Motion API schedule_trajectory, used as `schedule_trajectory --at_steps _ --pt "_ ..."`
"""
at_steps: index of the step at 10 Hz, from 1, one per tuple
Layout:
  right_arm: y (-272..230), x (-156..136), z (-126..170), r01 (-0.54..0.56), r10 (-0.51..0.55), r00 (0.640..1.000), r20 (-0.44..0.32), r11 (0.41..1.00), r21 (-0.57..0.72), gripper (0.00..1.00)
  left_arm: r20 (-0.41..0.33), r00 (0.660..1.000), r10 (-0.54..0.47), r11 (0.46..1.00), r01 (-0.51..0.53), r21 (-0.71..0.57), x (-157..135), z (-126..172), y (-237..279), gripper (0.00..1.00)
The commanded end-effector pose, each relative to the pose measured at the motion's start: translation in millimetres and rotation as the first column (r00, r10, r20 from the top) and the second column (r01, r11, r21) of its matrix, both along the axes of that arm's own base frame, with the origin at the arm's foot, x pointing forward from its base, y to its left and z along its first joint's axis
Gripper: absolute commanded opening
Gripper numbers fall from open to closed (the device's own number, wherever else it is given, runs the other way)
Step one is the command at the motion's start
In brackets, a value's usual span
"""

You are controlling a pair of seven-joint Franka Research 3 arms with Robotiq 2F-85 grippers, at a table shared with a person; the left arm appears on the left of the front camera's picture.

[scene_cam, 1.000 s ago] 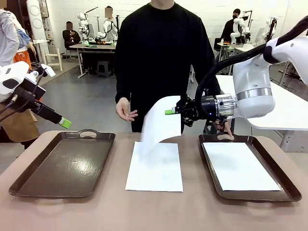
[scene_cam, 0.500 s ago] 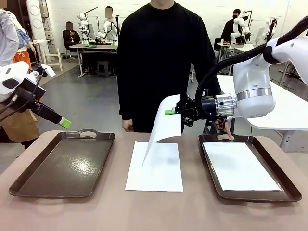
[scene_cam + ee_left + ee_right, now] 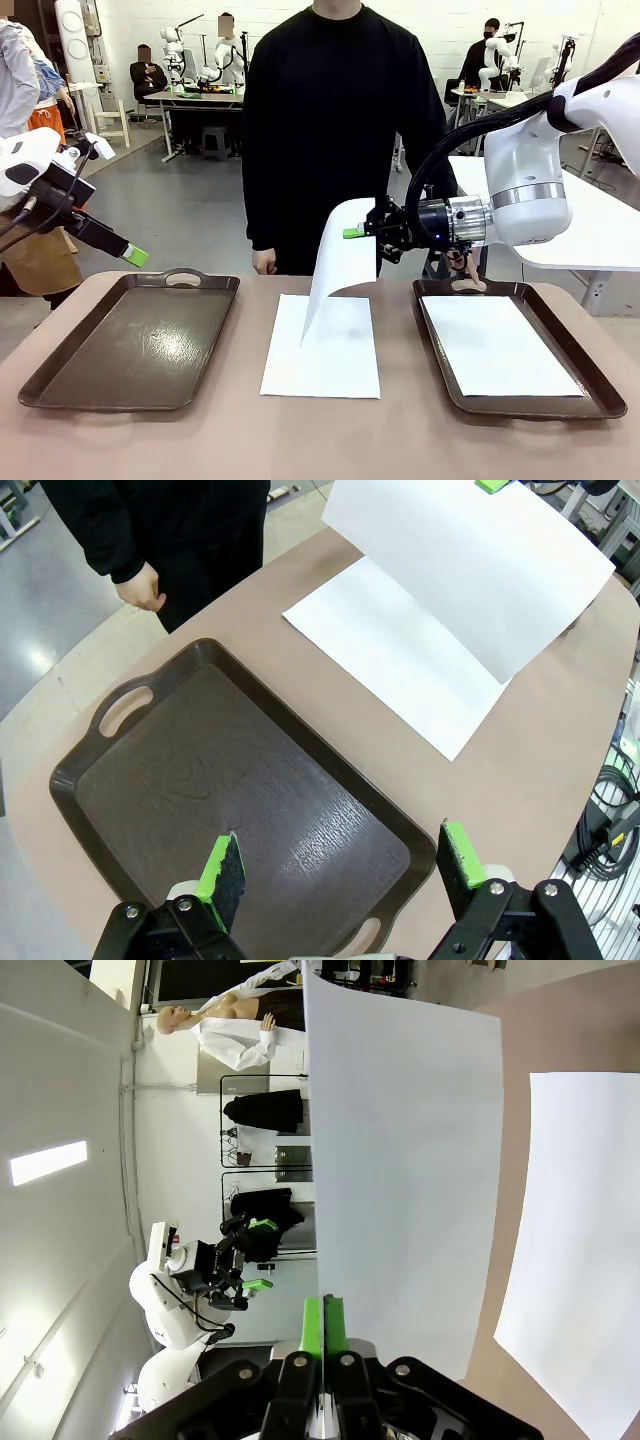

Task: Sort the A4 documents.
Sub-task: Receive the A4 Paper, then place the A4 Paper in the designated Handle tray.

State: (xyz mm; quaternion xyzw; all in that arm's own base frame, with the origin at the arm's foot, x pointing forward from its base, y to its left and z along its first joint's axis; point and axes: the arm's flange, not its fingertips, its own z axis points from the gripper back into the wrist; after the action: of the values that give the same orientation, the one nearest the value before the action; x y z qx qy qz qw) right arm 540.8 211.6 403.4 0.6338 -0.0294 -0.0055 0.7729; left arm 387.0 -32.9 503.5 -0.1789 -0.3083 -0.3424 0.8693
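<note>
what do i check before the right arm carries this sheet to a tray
1. Right pincer shut on the lifted thin white paper sheet: ok.
2. Single sheet held: cannot tell.
3. Its lower edge off the flat white paper on the table: ok.
4. Dark brown handled tray on the left bare: ok.
5. Left pincer open, above that tray: ok.
6. Person's hand off the table: not yet.

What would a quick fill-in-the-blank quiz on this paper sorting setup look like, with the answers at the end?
1. The right gripper pinches a lifted A4 sheet, while the left gripper holds ____.
2. The empty brown tray sits on the robot's ____ side.
3. Another A4 sheet lies flat on the table, ____ the empty brown tray and the right tray.
Answers: nothing; left; between.
</note>
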Motion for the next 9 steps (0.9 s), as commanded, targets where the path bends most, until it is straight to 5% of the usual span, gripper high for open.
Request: schedule_trajectory --at_steps 1,9 --pt "-0.1 0.4 -0.2 0.009 -0.009 1.000 0.000 1.000 0.004 0.00 0.009 1.000 -0.015 1.000 0.015 -0.012 0.7 -2.4 3.1 1.00" --pt "-0.1 0.4 -0.2 0.009 -0.009 1.000 0.000 1.000 0.004 0.00 0.009 1.000 -0.015 1.000 0.015 -0.012 0.7 -2.4 3.1 1.00"
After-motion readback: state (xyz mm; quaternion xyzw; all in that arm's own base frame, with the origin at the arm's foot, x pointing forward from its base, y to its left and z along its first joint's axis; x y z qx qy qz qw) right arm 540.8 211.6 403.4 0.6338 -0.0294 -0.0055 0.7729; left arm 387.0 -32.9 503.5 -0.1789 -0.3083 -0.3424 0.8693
